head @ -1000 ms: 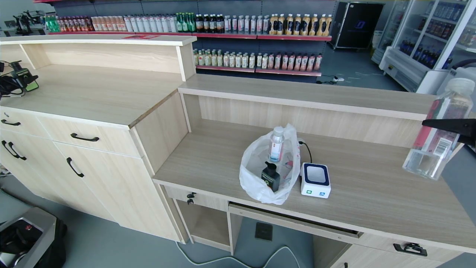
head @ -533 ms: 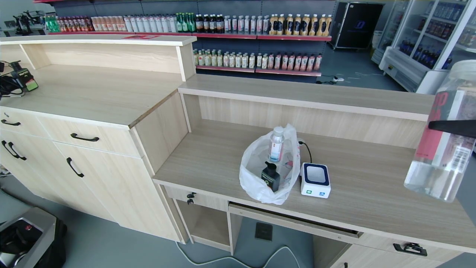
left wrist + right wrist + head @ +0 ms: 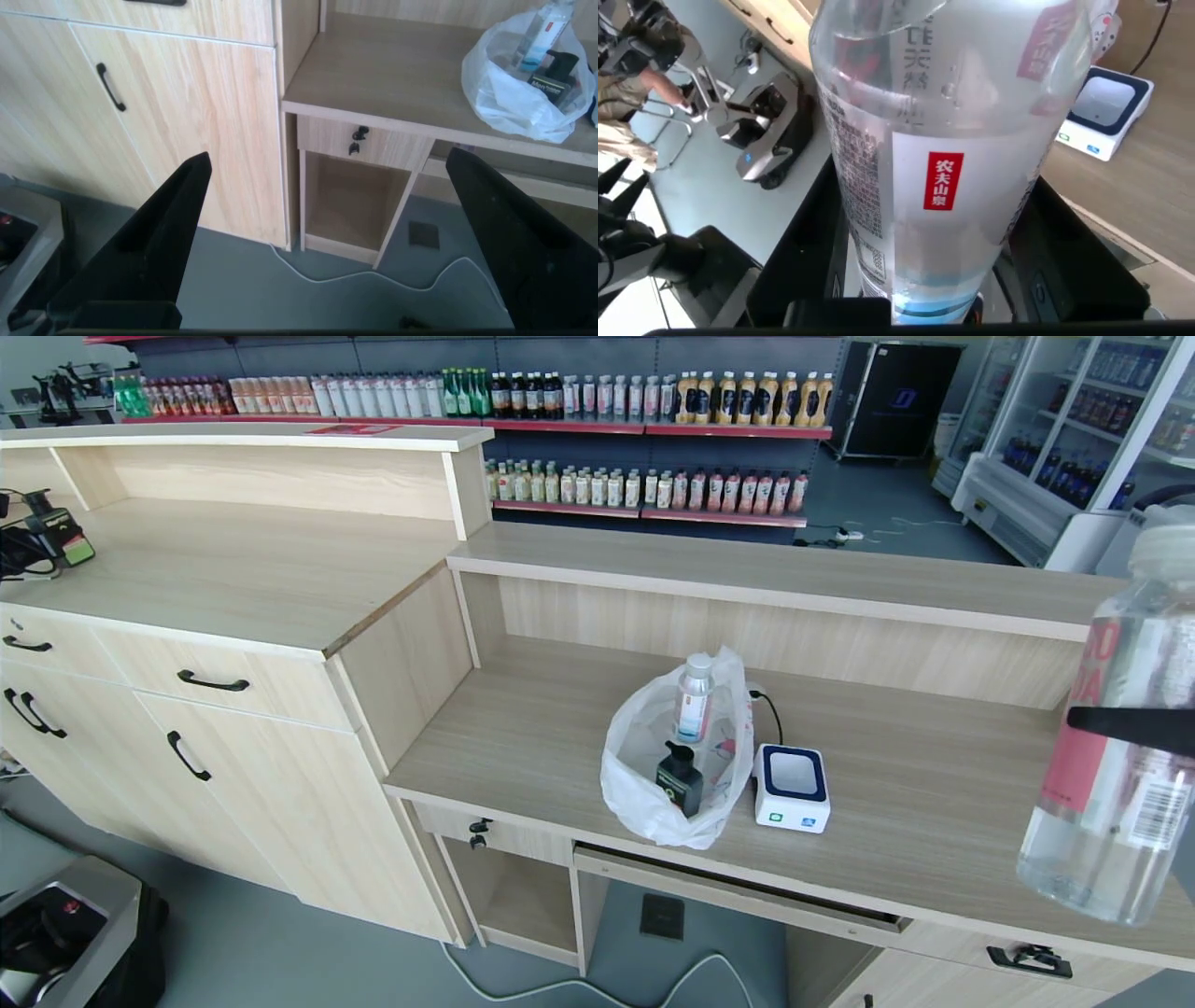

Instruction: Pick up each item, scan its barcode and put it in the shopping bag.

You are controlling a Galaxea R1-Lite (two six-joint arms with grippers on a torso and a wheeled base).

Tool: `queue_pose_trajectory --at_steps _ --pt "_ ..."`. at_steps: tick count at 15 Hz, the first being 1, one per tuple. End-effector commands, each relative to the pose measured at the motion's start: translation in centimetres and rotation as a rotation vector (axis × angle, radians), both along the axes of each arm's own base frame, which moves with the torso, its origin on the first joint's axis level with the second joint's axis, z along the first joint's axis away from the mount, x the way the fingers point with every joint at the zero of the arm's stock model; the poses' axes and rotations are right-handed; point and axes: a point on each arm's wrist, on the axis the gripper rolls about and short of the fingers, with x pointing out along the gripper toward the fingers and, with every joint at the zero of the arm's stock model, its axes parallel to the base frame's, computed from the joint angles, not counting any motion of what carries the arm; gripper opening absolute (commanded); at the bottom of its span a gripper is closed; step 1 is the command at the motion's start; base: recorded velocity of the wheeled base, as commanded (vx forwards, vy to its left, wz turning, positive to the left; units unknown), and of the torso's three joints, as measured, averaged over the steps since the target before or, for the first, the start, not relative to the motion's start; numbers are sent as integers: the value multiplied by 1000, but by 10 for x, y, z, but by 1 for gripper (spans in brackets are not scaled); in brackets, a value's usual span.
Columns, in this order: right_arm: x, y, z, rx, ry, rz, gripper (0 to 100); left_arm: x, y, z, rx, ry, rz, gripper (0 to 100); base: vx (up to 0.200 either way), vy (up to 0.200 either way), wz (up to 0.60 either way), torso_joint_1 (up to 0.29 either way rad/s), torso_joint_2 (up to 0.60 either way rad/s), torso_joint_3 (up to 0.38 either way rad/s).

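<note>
R gripper [image 3: 1144, 730] pinches clear water bottle [image 3: 1111, 756] at mid-body. Bottle upright, in the air by right end of counter [image 3: 934, 775] — well right of scanner [image 3: 792, 787] and shopping bag [image 3: 644, 784]. L gripper [image 3: 329, 161] fingers spread, held high at the left.

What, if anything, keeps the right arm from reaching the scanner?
Probably nothing, so yes: the right gripper holds the water bottle at the right; only bare counter lies between it and the scanner; the shopping bag is beyond.

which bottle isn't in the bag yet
The large clear red-labelled water bottle, held by the right claw; the other two sit inside the white plastic bag.
</note>
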Motion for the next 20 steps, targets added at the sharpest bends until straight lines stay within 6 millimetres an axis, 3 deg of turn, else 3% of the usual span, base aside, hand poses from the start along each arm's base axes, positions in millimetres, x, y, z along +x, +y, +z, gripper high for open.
queue_pose_trajectory --at_steps 1,7,20 --pt "-19 9 7 -4 -39 35 0 0 0 0 0 0 1 100 0 0 0 0 0 0" --pt "-26 31 18 28 -22 65 0 0 0 0 0 0 1 100 0 0 0 0 0 0" --pt "-40 34 16 34 -11 54 0 0 0 0 0 0 1 100 0 0 0 0 0 0"
